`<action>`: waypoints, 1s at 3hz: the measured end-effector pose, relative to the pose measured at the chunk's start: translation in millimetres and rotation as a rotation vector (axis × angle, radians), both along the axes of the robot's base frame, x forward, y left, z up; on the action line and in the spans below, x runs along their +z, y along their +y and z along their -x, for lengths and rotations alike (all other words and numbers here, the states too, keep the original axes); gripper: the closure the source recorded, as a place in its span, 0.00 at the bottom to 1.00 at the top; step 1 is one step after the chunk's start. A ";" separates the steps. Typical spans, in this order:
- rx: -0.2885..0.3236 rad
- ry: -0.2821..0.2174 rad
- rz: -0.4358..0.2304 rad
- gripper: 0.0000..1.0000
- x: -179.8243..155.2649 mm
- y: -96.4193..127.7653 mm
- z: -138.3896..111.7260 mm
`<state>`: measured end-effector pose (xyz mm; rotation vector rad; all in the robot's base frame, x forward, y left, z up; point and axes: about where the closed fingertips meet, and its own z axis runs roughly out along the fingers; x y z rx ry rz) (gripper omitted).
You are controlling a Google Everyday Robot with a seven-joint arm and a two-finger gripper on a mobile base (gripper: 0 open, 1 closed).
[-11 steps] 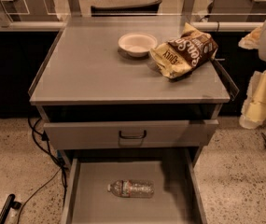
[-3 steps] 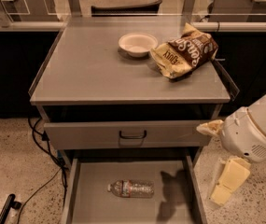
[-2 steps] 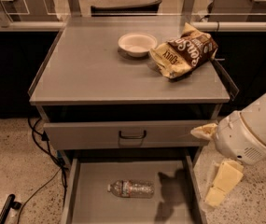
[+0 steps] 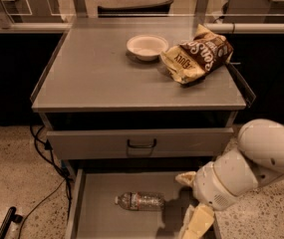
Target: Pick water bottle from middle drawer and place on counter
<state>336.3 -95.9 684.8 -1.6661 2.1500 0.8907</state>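
Note:
The water bottle (image 4: 140,201) lies on its side on the floor of the open middle drawer (image 4: 101,218), cap to the left. My gripper (image 4: 184,205) hangs over the drawer's right part, just right of the bottle and not touching it. Its two cream fingers (image 4: 199,223) stand apart, open and empty. The white arm (image 4: 251,163) comes in from the right. The counter (image 4: 96,78) is the grey top of the cabinet above.
A white bowl (image 4: 146,46) and a brown-and-cream snack bag (image 4: 199,56) sit at the back right of the counter. A closed drawer front with a dark handle (image 4: 141,143) lies above the open drawer. Cables (image 4: 47,183) trail on the floor at left.
My arm has come down from beside the counter's right edge and moved left over the open drawer, closer to the bottle. The bottle has not moved.

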 end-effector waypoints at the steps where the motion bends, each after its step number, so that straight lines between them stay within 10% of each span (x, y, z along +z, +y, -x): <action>1: -0.048 -0.026 0.030 0.00 -37.8 7.7 7.9; 3: -0.116 -0.130 0.087 0.00 -70.9 24.5 6.6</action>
